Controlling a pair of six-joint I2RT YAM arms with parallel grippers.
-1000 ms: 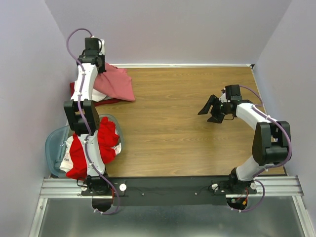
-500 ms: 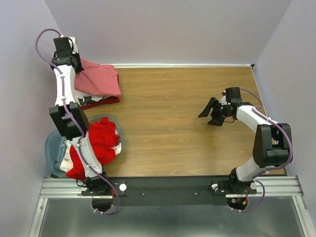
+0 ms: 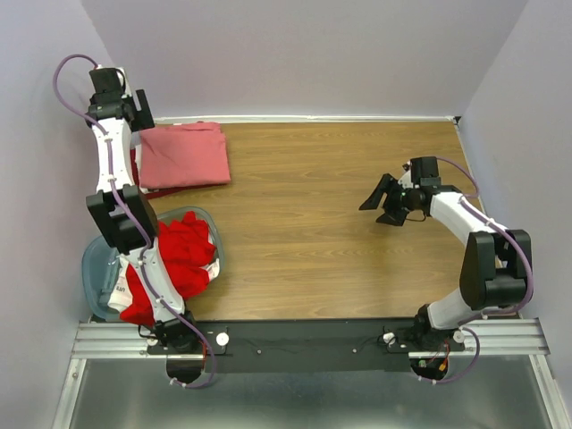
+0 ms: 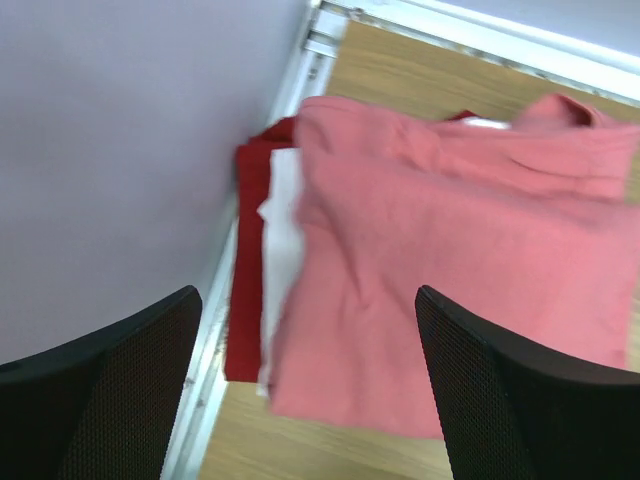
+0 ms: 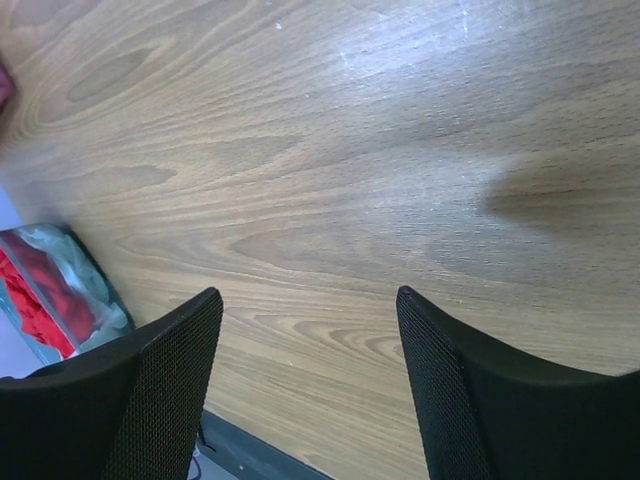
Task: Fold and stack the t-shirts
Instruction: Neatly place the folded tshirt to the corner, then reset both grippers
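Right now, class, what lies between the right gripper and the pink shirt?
Only bare table lies between the right gripper and the pink shirt, as the top view shows.

The folded salmon-pink t-shirt (image 3: 183, 155) lies flat at the far left corner of the bench (image 3: 313, 223). The left gripper (image 3: 134, 109) hangs just beyond the shirt's far left edge. The right gripper (image 3: 382, 202) hovers over bare wood at right, fingers spread. The tub (image 3: 94, 259) at near left holds bright red t-shirts (image 3: 183, 255).
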